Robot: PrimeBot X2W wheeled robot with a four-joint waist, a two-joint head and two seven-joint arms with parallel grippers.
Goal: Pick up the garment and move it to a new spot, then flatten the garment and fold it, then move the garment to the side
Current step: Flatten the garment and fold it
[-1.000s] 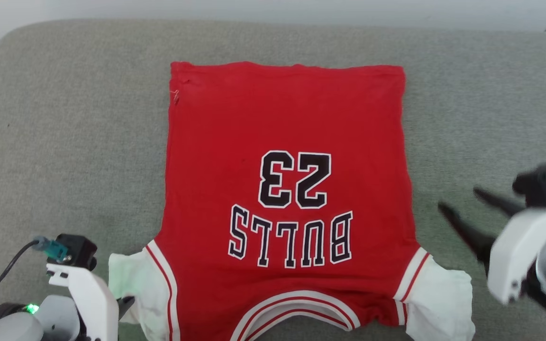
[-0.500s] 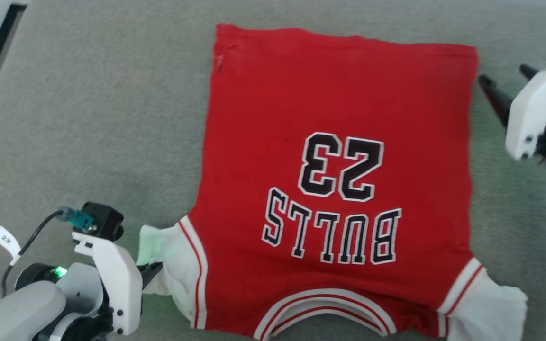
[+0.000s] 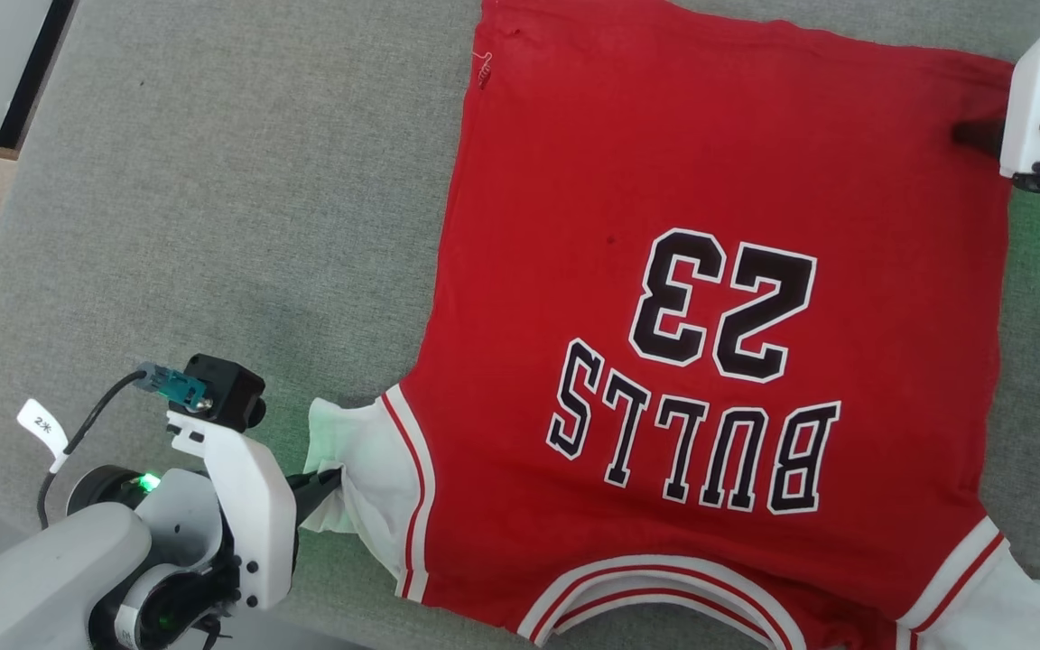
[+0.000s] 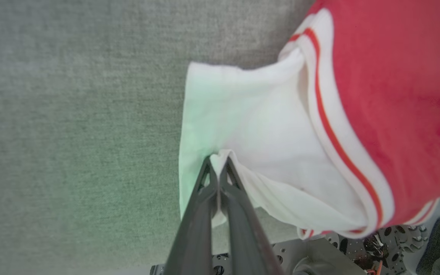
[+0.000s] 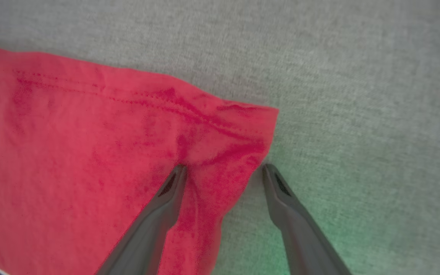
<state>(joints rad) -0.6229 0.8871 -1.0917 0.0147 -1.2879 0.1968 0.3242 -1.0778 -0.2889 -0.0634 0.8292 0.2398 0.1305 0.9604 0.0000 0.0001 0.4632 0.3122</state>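
- Garment (image 3: 664, 226) — red jersey with white sleeves and black "BULLS 23" lettering (image 3: 710, 379) that reads upside down to me. It lies flat on the grey cushion (image 3: 213, 226), collar (image 3: 664, 587) nearest me and hem on the far side.
- Left claw (image 4: 217, 162) — shut tight on a pinch of cloth at the edge of the white sleeve (image 4: 250, 114) on my left. This is the same hold as a second ago.
- Right claw (image 5: 224, 170) — spread wide and holding nothing. It straddles the far hem corner (image 5: 250, 118) on my right: one finger (image 5: 155, 214) lies over red cloth, the other over bare cushion just beside the edge.
- Change, right claw: a second ago it hung off the cloth near the right sleeve; now it is up at the hem corner.
- Change, head view: my camera has swung, so the jersey now shows larger and further right. Its lay on the cushion is as before.
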